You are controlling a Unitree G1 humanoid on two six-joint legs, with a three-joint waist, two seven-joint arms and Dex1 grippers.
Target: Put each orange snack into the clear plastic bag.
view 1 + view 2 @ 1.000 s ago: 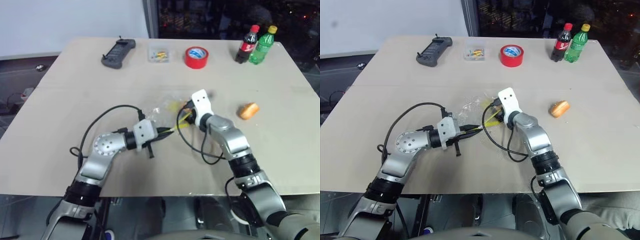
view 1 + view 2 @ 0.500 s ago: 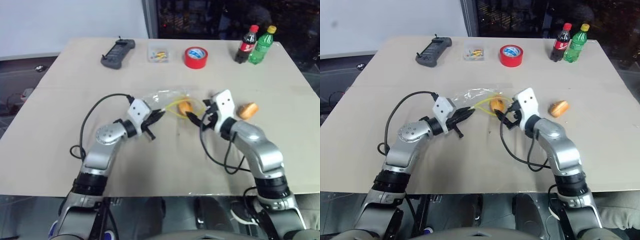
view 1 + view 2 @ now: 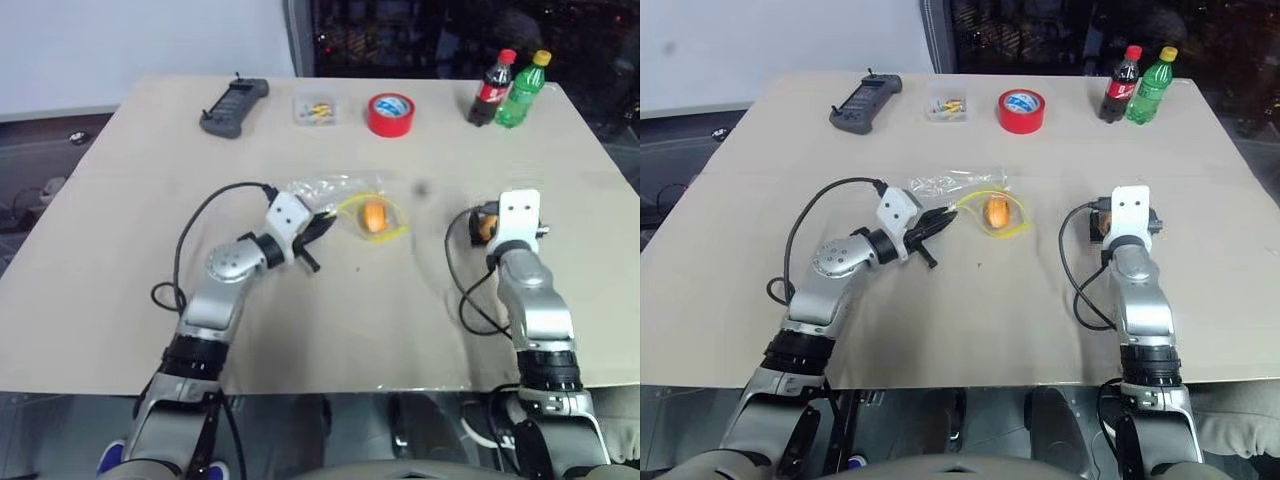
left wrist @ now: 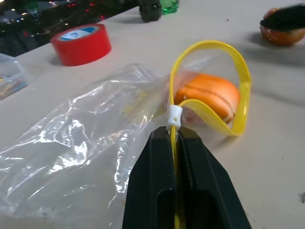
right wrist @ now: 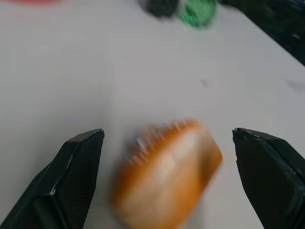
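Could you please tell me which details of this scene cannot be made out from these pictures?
- Second orange snack: motion-blurred in the right wrist view, mostly behind the right gripper in the head views, so contact with its open jaws is unclear.
- Small clear box: contents too small.
- Clear plastic bag: far end cut off in the left wrist view.

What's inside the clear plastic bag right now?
One orange snack sits just inside the clear plastic bag, within the yellow zip loop at its mouth. The rest looks empty, though crinkles and glare hide parts of it.

1 orange snack [image 4: 206,98] in clear bag [image 4: 81,148] mouth; 2nd snack [image 5: 167,174] on table.
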